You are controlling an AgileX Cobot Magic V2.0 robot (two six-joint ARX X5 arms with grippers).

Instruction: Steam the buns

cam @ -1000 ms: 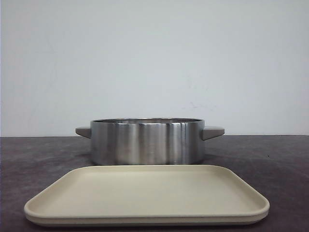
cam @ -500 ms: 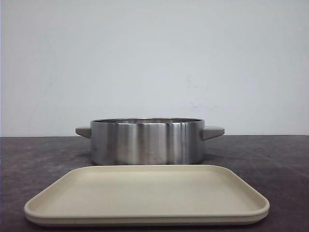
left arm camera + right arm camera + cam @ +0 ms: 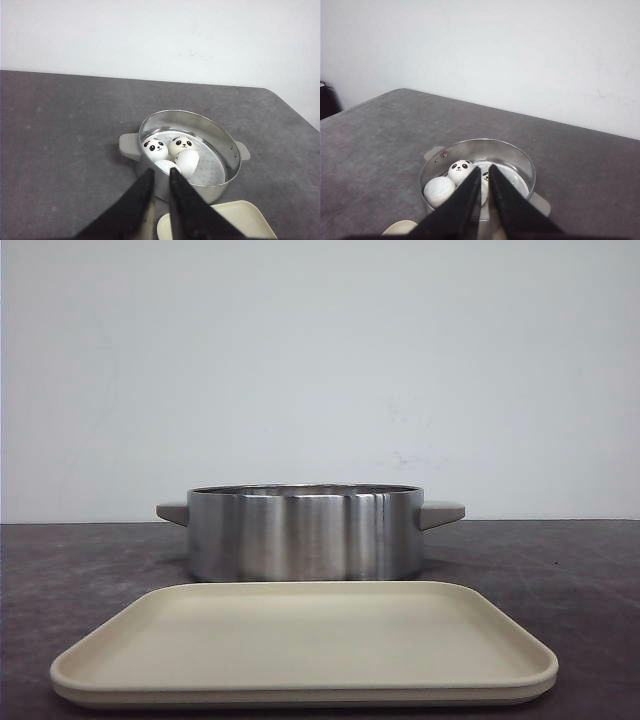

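Four white panda-face buns lie together in the steel pot [image 3: 226, 145]: two face up [image 3: 155, 148] [image 3: 182, 144], one on its side [image 3: 188, 161], one [image 3: 163, 165] partly behind my fingers. My left gripper [image 3: 160, 173] hangs above and short of the pot's near wall, jaws nearly together, empty. In the right wrist view a face-up bun [image 3: 461, 170] and a plain-side bun [image 3: 439, 191] show in the pot [image 3: 522, 159]; the others show partly behind my fingers. My right gripper [image 3: 485, 169] is also nearly shut and empty. The front view shows the pot [image 3: 305, 535] with the buns hidden and no grippers.
A beige tray [image 3: 300, 640] with nothing on it lies in front of the pot on the dark grey table; its corners show in the wrist views [image 3: 240, 215] [image 3: 400, 228]. The pot has two grey side handles [image 3: 440, 512]. A white wall stands behind.
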